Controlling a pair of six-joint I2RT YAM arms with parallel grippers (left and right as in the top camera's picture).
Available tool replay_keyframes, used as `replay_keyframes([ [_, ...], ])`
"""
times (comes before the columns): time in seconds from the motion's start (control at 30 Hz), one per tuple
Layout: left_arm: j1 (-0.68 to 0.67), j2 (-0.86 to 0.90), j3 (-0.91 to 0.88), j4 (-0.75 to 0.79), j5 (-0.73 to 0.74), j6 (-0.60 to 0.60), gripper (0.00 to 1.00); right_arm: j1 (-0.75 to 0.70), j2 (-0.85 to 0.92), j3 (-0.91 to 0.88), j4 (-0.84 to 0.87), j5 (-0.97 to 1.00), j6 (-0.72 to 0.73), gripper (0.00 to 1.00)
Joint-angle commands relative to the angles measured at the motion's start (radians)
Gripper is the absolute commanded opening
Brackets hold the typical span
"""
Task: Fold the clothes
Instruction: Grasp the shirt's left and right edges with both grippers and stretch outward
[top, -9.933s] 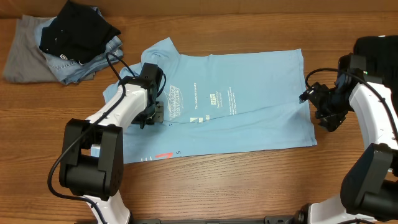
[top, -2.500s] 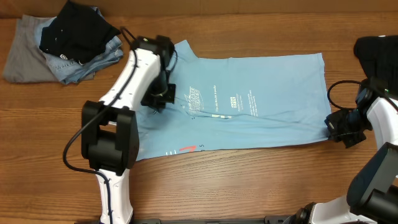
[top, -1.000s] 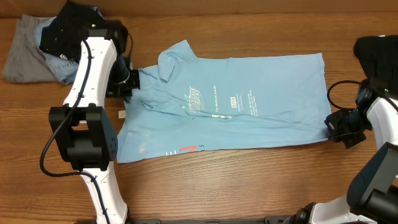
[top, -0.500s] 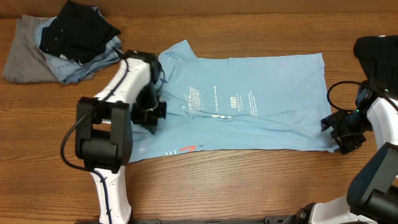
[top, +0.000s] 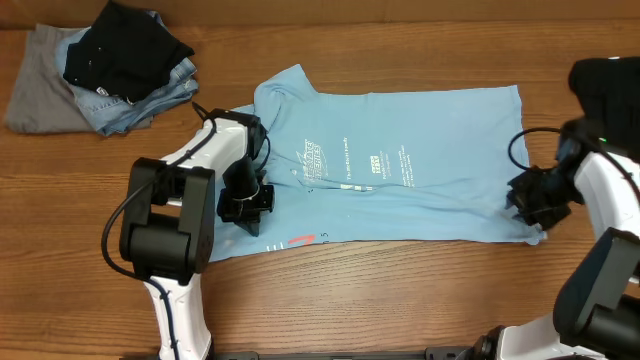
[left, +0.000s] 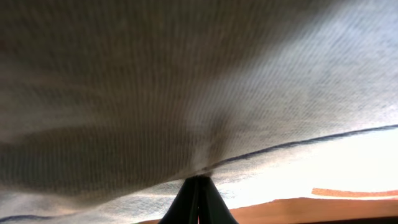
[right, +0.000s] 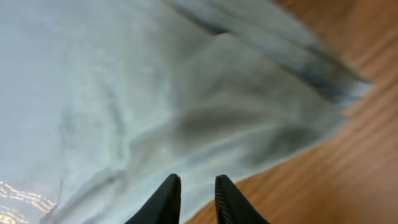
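The clothes at hand are a light blue T-shirt (top: 440, 150), spread flat on the wooden table with its small white print up. My left gripper (top: 248, 198) is on the shirt's left part, near the sleeve. In the left wrist view its jaws (left: 198, 182) are shut on a pinch of blue fabric (left: 186, 81), which drapes over the camera. My right gripper (top: 527, 200) is at the shirt's front right corner. In the right wrist view it (right: 196, 183) shows a narrow gap between its fingers, just above the rumpled hem (right: 155, 93), with nothing gripped.
A pile of other garments lies at the back left: grey cloth (top: 40, 90), denim (top: 150, 100) and a black piece (top: 125, 45) on top. Bare wood table (top: 400, 300) runs along the front. A black object (top: 605, 80) sits at the right edge.
My left gripper came from the back left, by the sleeve, forward onto the shirt's left side. My right gripper opened, narrowed again and shifted forward onto the hem corner.
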Motion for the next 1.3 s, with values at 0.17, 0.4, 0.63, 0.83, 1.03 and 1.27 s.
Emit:
replay_keyframes([
  [0.17,0.019,0.035,-0.119,0.031,0.007,-0.045,0.04,0.04,0.001,-0.125,0.107,-0.024,0.029,0.22],
  [0.4,0.061,0.035,-0.126,0.013,0.011,-0.066,0.04,0.04,0.002,-0.174,0.152,-0.027,0.043,0.21],
  [0.63,0.082,0.034,-0.127,-0.02,0.011,-0.069,0.04,0.036,0.002,-0.183,0.158,-0.019,0.063,0.2],
  [0.83,0.083,0.034,-0.167,-0.011,0.011,-0.079,0.04,0.012,0.002,-0.184,0.15,-0.004,0.082,0.17],
  [1.03,0.084,0.034,-0.206,0.018,0.031,-0.084,0.04,-0.008,0.002,-0.192,0.143,-0.004,0.083,0.13],
  [1.27,0.084,0.02,-0.208,0.028,0.039,-0.085,0.04,-0.014,0.016,-0.194,0.152,0.014,0.082,0.13],
])
